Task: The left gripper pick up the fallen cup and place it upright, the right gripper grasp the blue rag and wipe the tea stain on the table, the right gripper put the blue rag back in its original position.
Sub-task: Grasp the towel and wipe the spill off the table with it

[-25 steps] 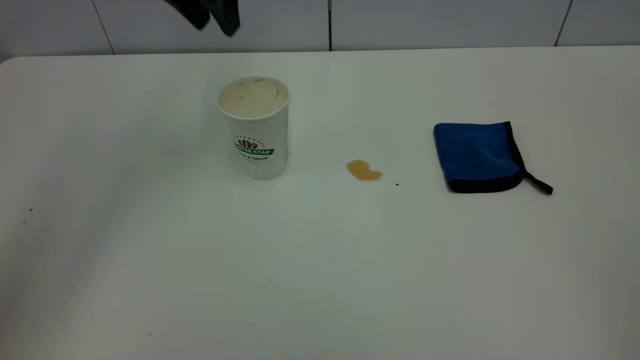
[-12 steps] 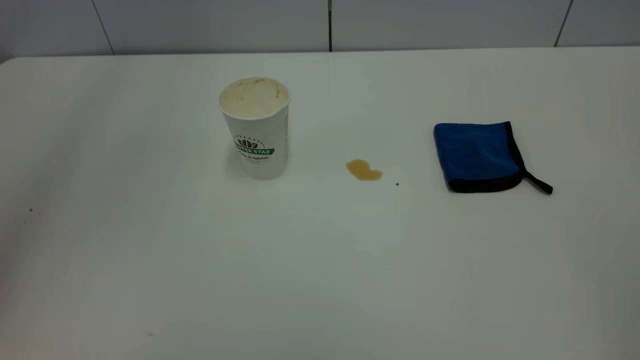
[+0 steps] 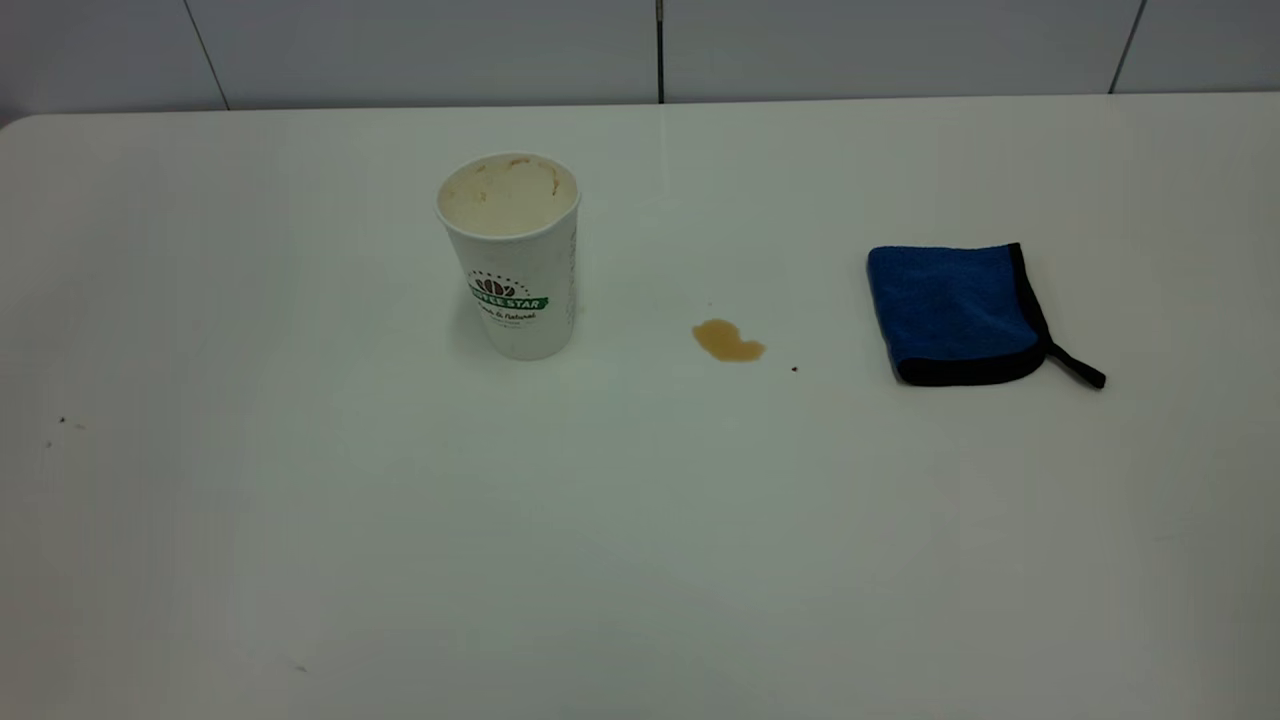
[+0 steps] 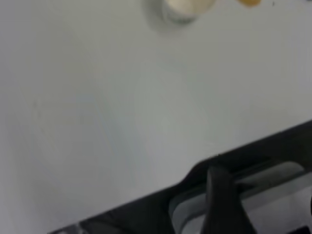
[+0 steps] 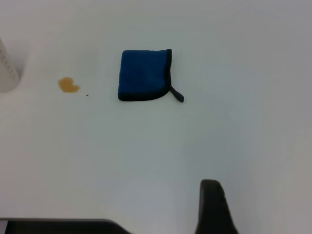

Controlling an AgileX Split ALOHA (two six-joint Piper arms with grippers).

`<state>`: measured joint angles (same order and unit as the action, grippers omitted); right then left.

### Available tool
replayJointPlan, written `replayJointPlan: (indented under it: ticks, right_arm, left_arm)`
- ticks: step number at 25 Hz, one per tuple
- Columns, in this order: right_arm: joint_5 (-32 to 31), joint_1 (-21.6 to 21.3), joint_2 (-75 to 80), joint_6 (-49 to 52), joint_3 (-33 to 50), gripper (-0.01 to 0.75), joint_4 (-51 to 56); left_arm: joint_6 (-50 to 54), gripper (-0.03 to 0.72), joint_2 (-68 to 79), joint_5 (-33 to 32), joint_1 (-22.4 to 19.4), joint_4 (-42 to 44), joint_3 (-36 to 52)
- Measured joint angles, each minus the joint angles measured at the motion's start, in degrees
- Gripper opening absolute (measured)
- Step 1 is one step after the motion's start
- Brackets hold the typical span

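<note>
The white paper cup (image 3: 512, 260) with the green Coffee Star logo stands upright on the white table (image 3: 640, 540), left of centre. The light-brown tea stain (image 3: 728, 341) lies to its right. The blue rag (image 3: 952, 312) lies flat, farther right, with its black loop tail pointing right. Neither gripper shows in the exterior view. In the left wrist view, part of my left gripper (image 4: 222, 204) shows high above the table, far from the cup (image 4: 185, 7). In the right wrist view, part of my right gripper (image 5: 213, 207) hangs well above and short of the rag (image 5: 143, 74) and the stain (image 5: 68, 85).
A tiny dark speck (image 3: 794, 369) lies just right of the stain. A few more specks (image 3: 62, 421) lie near the table's left edge. A grey panelled wall (image 3: 660, 50) runs behind the table's far edge.
My left gripper was at the top edge of the exterior view above the cup one second ago; it has since moved out of that view. The cup, stain and rag have not moved.
</note>
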<state>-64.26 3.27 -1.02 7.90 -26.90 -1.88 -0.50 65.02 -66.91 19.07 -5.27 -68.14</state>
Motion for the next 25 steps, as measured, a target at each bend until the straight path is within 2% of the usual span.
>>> replayJointPlan:
  ticks: [6,11,15,19,25]
  right_arm:
    - [0.0,0.0,0.0,0.0,0.0,0.532,0.0]
    - [0.0,0.0,0.0,0.05,0.0,0.532,0.0]
    - [0.0,0.0,0.0,0.05,0.0,0.532,0.0]
    - [0.0,0.0,0.0,0.05,0.0,0.532,0.0]
    - [0.0,0.0,0.0,0.0,0.0,0.532,0.0]
  left_arm:
    - [2.33,0.502,-13.49,0.0,0.01,0.3,22.57]
    - [2.55,0.507,-23.58,0.56,0.12,2.93,34.78]
    - [2.22,0.507,-30.5,1.16,0.12,5.57,38.75]
    - [2.1,0.507,-37.07,4.54,0.12,6.77,39.39]
    - [2.1,0.507,-47.69,2.58,-0.77,7.07,39.62]
